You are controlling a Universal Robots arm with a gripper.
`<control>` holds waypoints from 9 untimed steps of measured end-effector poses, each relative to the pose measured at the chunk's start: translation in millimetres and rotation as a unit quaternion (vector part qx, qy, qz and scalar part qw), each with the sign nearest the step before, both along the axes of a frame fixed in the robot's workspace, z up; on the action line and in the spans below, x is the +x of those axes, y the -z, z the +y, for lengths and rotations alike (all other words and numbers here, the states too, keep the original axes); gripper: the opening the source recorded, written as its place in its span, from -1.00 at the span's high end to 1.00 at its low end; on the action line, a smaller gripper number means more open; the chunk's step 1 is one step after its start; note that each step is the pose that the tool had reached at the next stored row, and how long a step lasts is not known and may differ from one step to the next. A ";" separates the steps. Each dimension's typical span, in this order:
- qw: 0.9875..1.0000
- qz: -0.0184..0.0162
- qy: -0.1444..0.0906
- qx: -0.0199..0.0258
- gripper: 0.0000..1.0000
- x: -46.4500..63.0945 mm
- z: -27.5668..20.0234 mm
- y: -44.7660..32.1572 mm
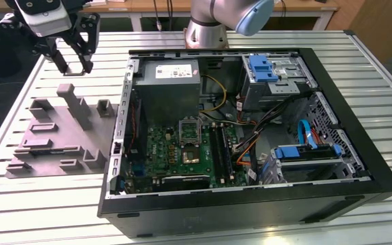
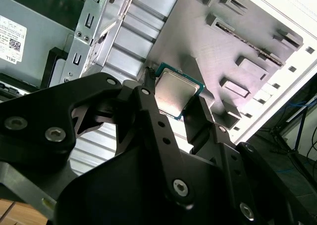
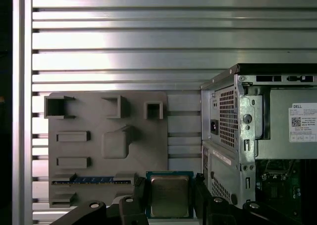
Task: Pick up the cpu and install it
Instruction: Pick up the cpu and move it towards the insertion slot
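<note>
The gripper (image 1: 75,67) hangs in the upper left of the exterior view, above the grey tray (image 1: 46,145) on the slatted table (image 1: 19,204). In both wrist views its black fingers (image 3: 200,197) (image 2: 153,111) squeeze the cpu (image 3: 170,196) (image 2: 176,92) between them. The open computer case (image 1: 369,168) sits just beside the tray, on the exterior view's right.

On the tabletop (image 1: 39,204) the tray (image 1: 53,148) lies just beside the open computer case (image 1: 250,212), on the exterior view's left. The hand (image 1: 75,67) hangs above the tray's far end, the cpu (image 3: 170,195) between its fingers.
</note>
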State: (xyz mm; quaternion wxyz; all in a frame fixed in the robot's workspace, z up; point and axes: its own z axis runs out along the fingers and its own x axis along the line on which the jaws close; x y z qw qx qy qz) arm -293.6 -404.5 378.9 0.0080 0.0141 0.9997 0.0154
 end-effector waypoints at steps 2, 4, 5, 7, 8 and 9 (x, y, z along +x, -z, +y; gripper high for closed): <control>1.000 0.000 0.000 0.000 0.06 0.4 0.0 0.0; 1.000 0.000 0.000 0.000 0.06 0.9 0.0 0.0; 1.000 0.000 0.000 0.000 0.06 1.2 0.0 0.0; 1.000 0.000 0.000 0.000 0.06 1.6 0.0 0.0; 1.000 0.000 0.000 0.000 0.06 1.9 0.0 0.0; 1.000 0.000 0.000 0.000 0.06 2.1 0.0 0.0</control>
